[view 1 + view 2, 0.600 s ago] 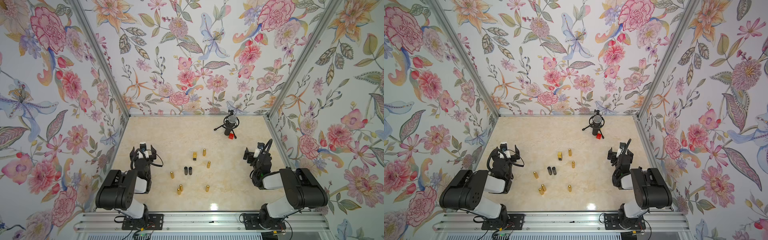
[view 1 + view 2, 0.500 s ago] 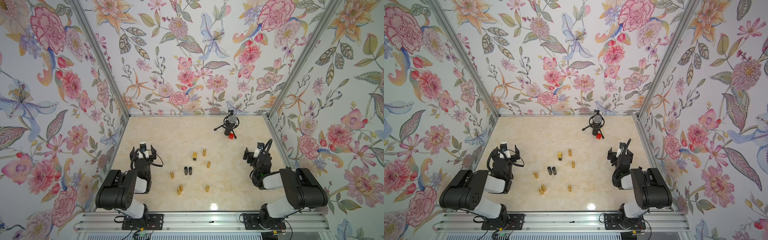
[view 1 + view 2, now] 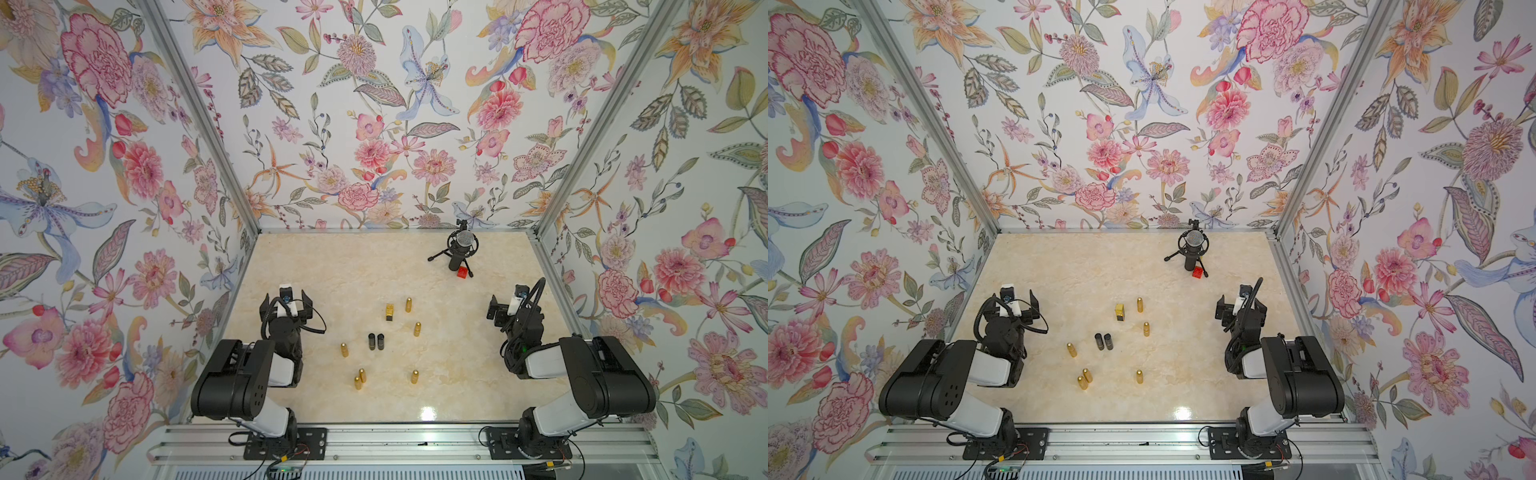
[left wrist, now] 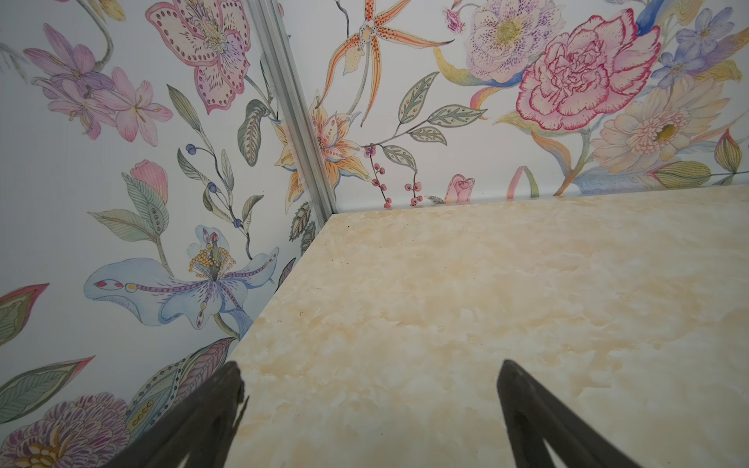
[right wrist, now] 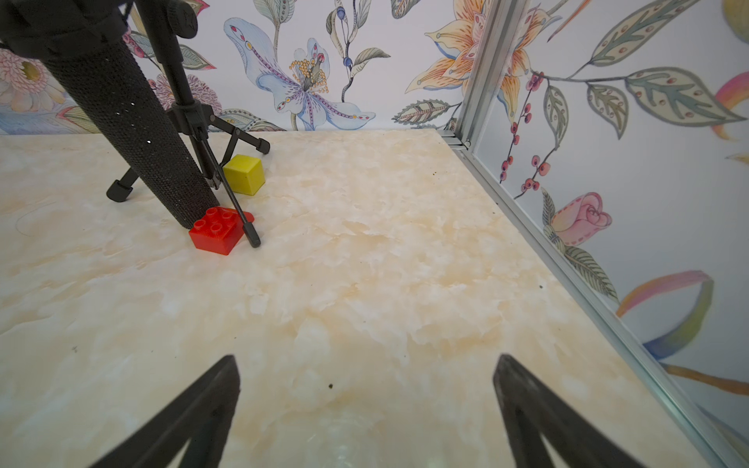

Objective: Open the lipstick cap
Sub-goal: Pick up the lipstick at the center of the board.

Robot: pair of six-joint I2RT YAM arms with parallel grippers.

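Left gripper (image 4: 371, 381): jaws spread wide with nothing between them, over bare marble tabletop (image 4: 486, 283) by the left wall corner. Right gripper (image 5: 367, 377): jaws also wide apart and holding nothing, facing the microphone (image 5: 133, 133) on its tripod at the far right of the table. A red brick (image 5: 219, 231) sits against the mic's lower end and one tripod leg, and a yellow block (image 5: 244, 174) is just behind it.

I see the lipsticks in both top views. They all stand upright mid-table between the two arms, well apart from either gripper.
- square gold lipstick (image 3: 389, 311), dark at its base, on the far side
- round gold lipsticks (image 3: 408, 304): one just beside the square one, one further right, one toward the left arm, a near-touching pair at the near side, and one at the near right
- two black tubes (image 3: 371, 341) side by side in the middle

Any label or brand print on the tubes is too small for me to read, and I can't make out the cap seams at this size.
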